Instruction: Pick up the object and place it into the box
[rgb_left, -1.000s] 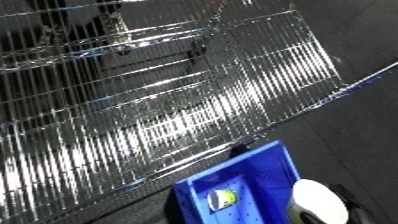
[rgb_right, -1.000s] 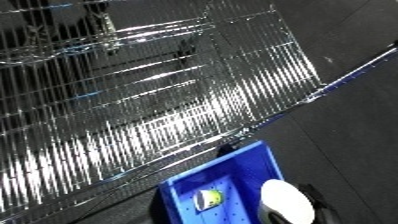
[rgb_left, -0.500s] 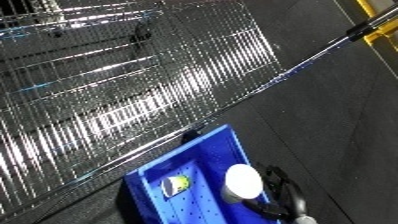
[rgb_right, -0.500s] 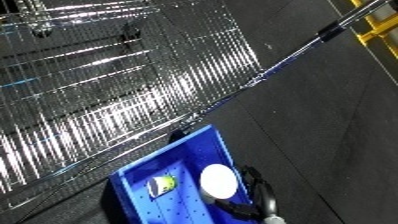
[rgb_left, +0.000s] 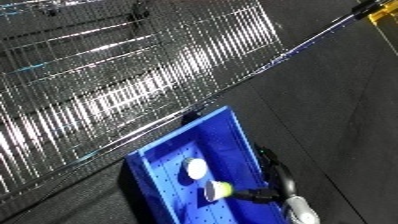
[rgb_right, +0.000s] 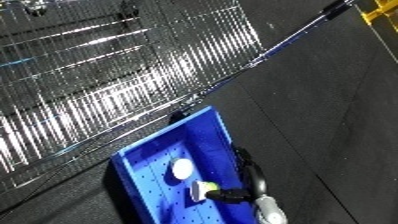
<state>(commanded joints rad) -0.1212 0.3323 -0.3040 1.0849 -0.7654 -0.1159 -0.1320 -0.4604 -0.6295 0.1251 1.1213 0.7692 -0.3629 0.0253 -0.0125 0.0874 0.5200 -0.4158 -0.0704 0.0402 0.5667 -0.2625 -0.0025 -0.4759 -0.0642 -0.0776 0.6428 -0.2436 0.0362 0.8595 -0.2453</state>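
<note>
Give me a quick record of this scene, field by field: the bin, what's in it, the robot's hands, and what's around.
bin: blue bin, open top, on the dark floor
contents: a white round object lies inside, beside a small object with a yellow-green part; what they are cannot be told
right hand: black hand reaches over the bin's right wall toward the small object; grip not clear
left hand: not in view
surroundings: wire shelving rack lies next to the bin
</note>
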